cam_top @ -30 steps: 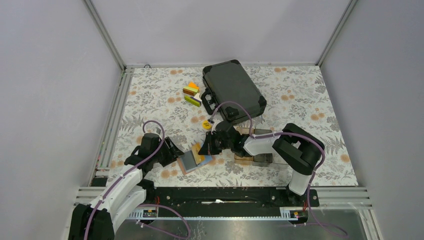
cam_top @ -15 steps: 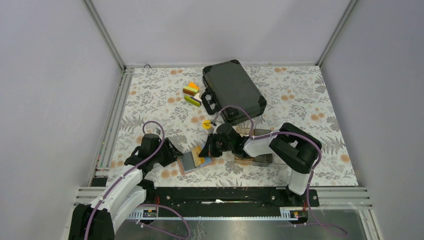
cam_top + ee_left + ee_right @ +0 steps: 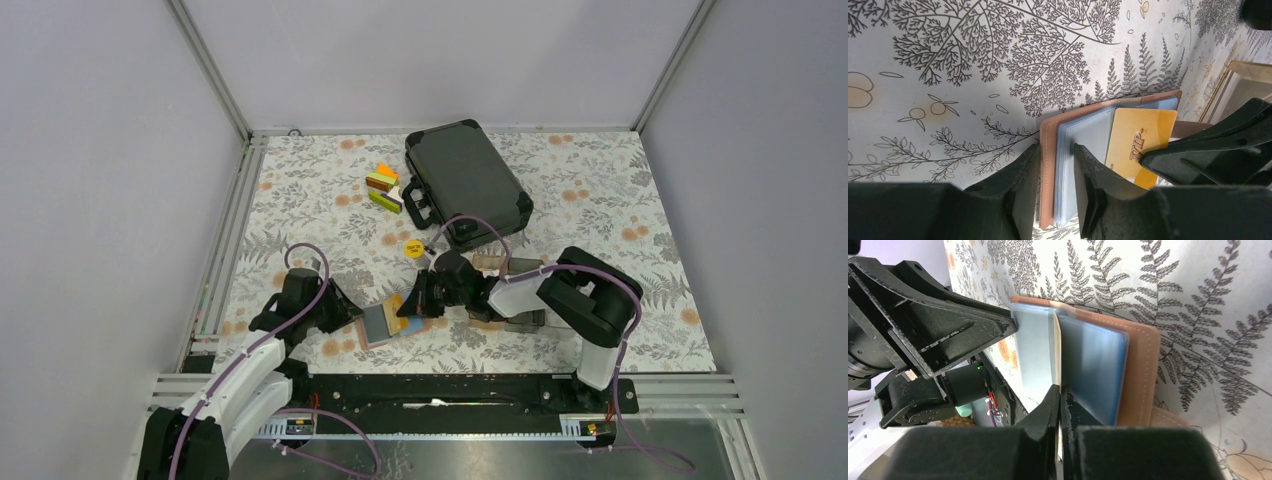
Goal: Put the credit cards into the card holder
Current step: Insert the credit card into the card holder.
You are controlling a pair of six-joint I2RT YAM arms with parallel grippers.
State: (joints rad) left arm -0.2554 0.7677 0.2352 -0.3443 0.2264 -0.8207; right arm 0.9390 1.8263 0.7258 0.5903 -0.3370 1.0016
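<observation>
The salmon-pink card holder (image 3: 378,326) lies open on the table between the arms. My left gripper (image 3: 1057,165) is closing around its left edge, not yet pinching the salmon cover (image 3: 1050,150) and the blue-grey pockets (image 3: 1088,145). My right gripper (image 3: 1061,395) is shut on the orange-yellow credit card (image 3: 1138,145), marked VIP. In the right wrist view the card (image 3: 1057,355) is edge-on, with its front end between two blue-grey pocket leaves of the holder (image 3: 1140,370). In the top view the right gripper (image 3: 412,305) is at the holder's right side. Other cards are not clearly visible.
A clear compartment tray (image 3: 510,318) sits under the right forearm and shows in the left wrist view (image 3: 1243,85). A black hard case (image 3: 465,180) lies at the back. Coloured blocks (image 3: 383,188) and a round yellow disc (image 3: 411,248) lie behind the holder.
My right gripper has barely moved, keeping the orange-yellow card at the open holder. The left gripper has stayed on the holder.
</observation>
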